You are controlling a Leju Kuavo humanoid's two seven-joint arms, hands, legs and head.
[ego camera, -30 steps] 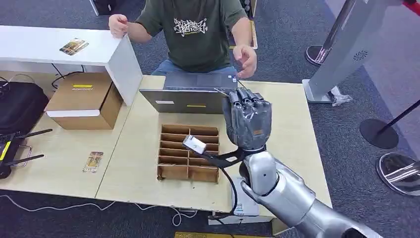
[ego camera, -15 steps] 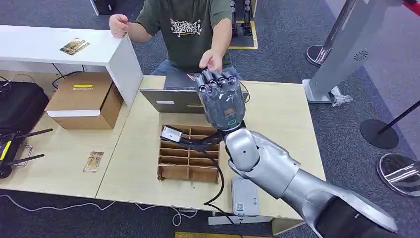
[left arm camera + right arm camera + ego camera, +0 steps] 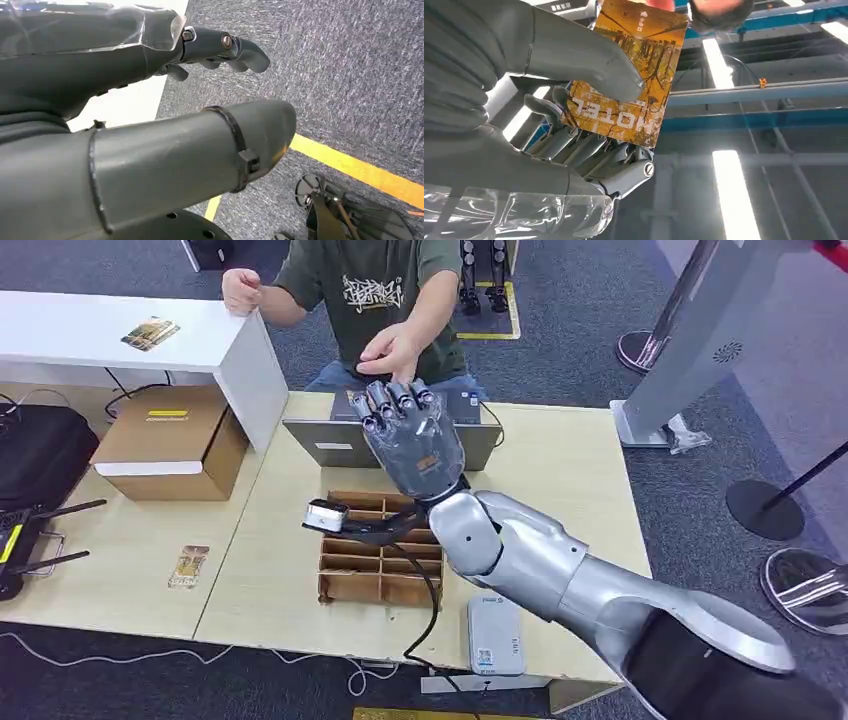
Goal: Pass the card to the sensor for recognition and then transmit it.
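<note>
The right robot hand is raised above the table, fingers pointing up toward the person across it, and in the right wrist view it pinches the card, an orange hotel key card, between thumb and fingers. The person's hand reaches in just above the robot's fingertips, and in the wrist view the person's fingers appear to be at the card's far edge. The step in hand looks like the handover. To do it well, the right robot hand should stay steady with the card's free edge offered outward, keep its pinch until the person plainly has a grip, then ease the thumb off without tugging or tilting the card. The arm should stay high enough to clear the laptop and the cardboard divider tray beneath. The left robot hand hangs over the carpet with its fingers apart, holding nothing.
</note>
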